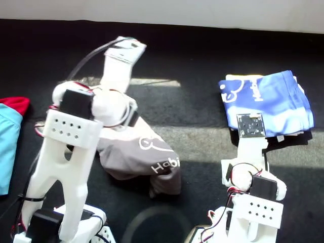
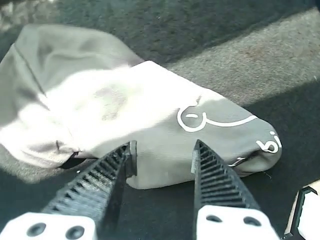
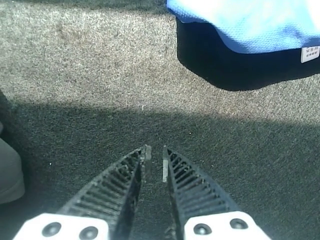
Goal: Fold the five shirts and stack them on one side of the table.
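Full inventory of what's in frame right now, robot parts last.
grey shirt: 1, grey with white print, crumpled at table centre
blue shirt: 1, blue with white print, folded, top of the stack on the right side
black shirt: 1, black, directly under the blue shirt
light blue shirt: 1, light blue with a red far end, left table edge
table: 1, dark carpet-like cover
left hand: 1, black fingers, open, at the grey shirt
right hand: 1, black fingers, nearly closed, empty, over bare table near the stack
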Controlling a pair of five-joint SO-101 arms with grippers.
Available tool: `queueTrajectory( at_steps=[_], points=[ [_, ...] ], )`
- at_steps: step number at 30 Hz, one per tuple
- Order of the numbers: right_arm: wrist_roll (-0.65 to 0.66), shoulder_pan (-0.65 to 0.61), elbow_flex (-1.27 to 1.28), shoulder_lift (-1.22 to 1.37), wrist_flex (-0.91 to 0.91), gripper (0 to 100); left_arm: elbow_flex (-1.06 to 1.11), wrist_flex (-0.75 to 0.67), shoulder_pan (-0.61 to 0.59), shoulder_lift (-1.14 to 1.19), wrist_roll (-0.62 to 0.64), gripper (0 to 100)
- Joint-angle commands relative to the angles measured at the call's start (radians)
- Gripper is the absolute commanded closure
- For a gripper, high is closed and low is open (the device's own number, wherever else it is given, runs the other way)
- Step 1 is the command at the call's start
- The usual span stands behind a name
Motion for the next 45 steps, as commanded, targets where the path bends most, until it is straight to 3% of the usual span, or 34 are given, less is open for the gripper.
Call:
queueTrajectory(
  at_steps=[1,6,11,17,23,31,37,42,45],
  points=[
    [-0.002,-0.01,-0.013,-0.008,-0.005,94.7,0.008,0.117,-0.102,-0.001,-0.101,81],
    [-0.003,-0.018,-0.012,-0.007,-0.064,94.7,0.183,0.164,-0.12,-0.028,-0.133,81],
    [-0.002,-0.17,-0.05,0.015,-0.059,94.7,0.41,0.106,-0.122,-0.14,-0.092,81],
    [-0.006,-0.203,-0.22,0.22,-0.058,94.7,0.73,-0.106,-0.122,-0.36,-0.095,81],
    [-0.006,-0.203,-0.366,0.354,-0.056,94.7,0.96,-0.242,-0.124,-0.389,-0.146,81],
    [-0.008,-0.203,-0.384,0.387,-0.058,94.7,0.992,-0.405,-0.116,-0.351,-0.167,81],
    [-0.008,-0.203,-0.386,0.381,-0.033,94.7,0.963,-0.549,-0.074,-0.07,-0.167,81],
    [-0.008,-0.203,-0.383,0.387,-0.03,94.7,0.756,-0.477,-0.059,0.104,-0.163,83],
    [-0.008,-0.203,-0.383,0.387,-0.03,94.7,0.642,-0.396,-0.064,0.128,-0.163,96]
  ],
)
